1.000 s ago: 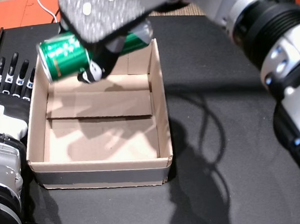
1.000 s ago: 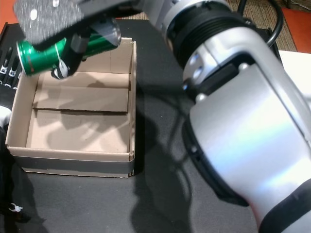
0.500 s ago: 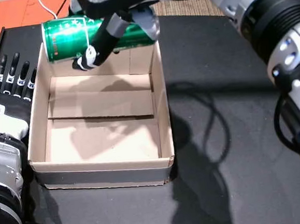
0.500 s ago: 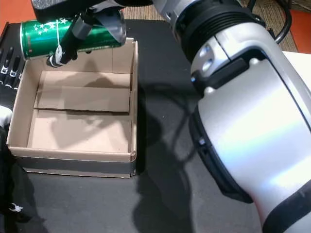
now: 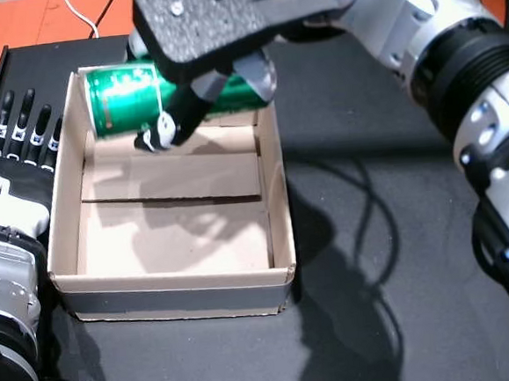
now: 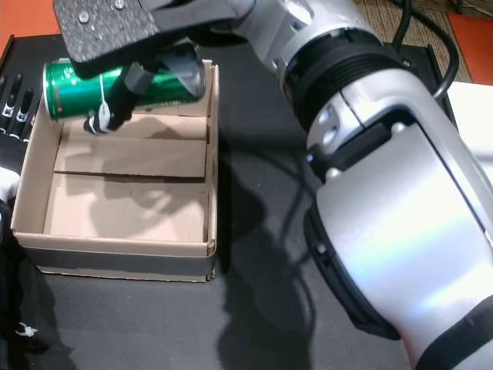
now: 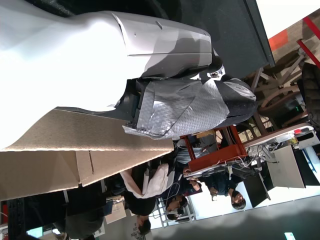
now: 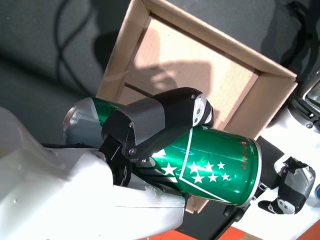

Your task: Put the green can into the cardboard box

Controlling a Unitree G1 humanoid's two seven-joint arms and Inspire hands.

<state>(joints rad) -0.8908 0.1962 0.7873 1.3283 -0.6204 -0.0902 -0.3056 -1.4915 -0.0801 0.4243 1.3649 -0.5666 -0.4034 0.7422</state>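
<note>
My right hand [image 5: 202, 27] [image 6: 131, 31] is shut on the green can [image 5: 128, 97] [image 6: 85, 89] [image 8: 210, 165], which lies on its side in the grip. It hangs over the far part of the open cardboard box [image 5: 277, 197] [image 6: 212, 177] [image 8: 127, 50], above the box floor. In the right wrist view a dark thumb wraps over the can's starred side. My left hand [image 5: 20, 129] [image 6: 14, 96] rests flat on the table to the left of the box, its black fingers spread and holding nothing.
The box stands on a black table cover [image 5: 390, 233]. An orange floor [image 5: 12, 24] and a white cable [image 5: 78, 15] lie beyond the far edge. In the left wrist view, people sit at desks in the room behind.
The can rose toward the box's far wall half a second ago, and has since come back down and nearer over the box's far part. My left hand has stayed still.
</note>
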